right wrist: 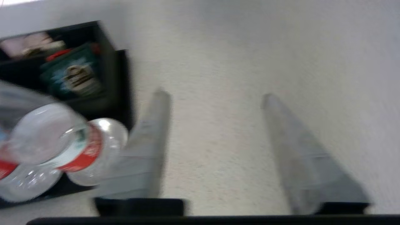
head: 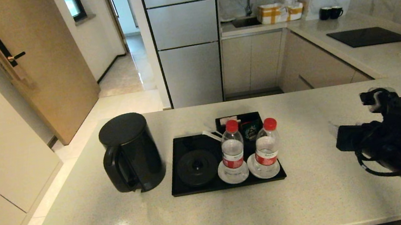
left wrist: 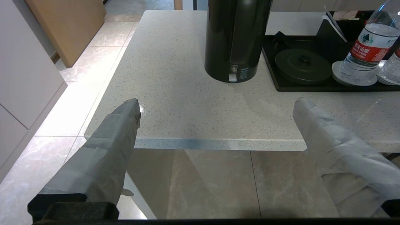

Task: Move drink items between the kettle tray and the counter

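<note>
Two clear water bottles with red caps stand upright on white saucers at the front right of the black kettle tray (head: 185, 146): one bottle (head: 232, 151) to the left, the other (head: 266, 150) to the right. My right gripper (head: 334, 129) hovers over the counter (head: 313, 190) to the right of the tray, apart from both bottles. In the right wrist view, the right gripper (right wrist: 215, 95) is open with only bare counter between its fingers, and the nearer bottle (right wrist: 93, 150) lies off to one side. My left gripper (left wrist: 217, 104) is open and parked before the counter's front edge.
A black kettle (head: 130, 152) stands on the counter left of the tray. The tray carries a round kettle base (head: 197, 167) and a compartment box (head: 239, 120) with sachets. A black cooktop (head: 368, 36) and cables lie far right at the back.
</note>
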